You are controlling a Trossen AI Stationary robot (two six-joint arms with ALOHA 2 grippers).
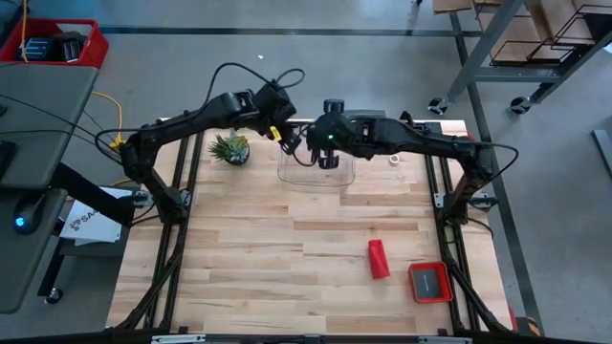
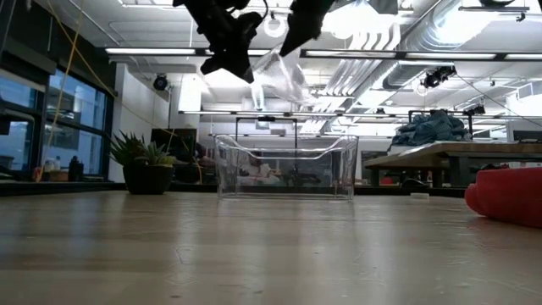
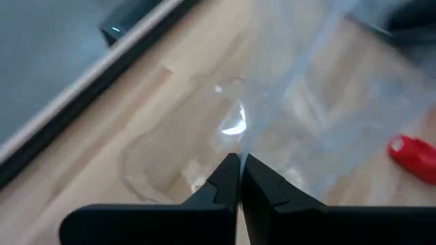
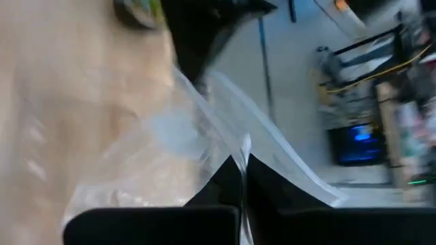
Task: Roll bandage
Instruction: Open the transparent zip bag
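With both the left end effector (image 1: 283,136) and right end effector (image 1: 314,145) clamped on the clear plastic bag (image 2: 279,76) above the clear bin (image 2: 286,167), we judge steady, even tension best; the bandage (image 1: 379,259) lies well apart on the tabletop (image 1: 287,268).

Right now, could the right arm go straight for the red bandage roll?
Probably not yet. The right tool is shut on the clear plastic bag, held up over the clear bin with the left tool. The bandage lies unobstructed on the table's right side.
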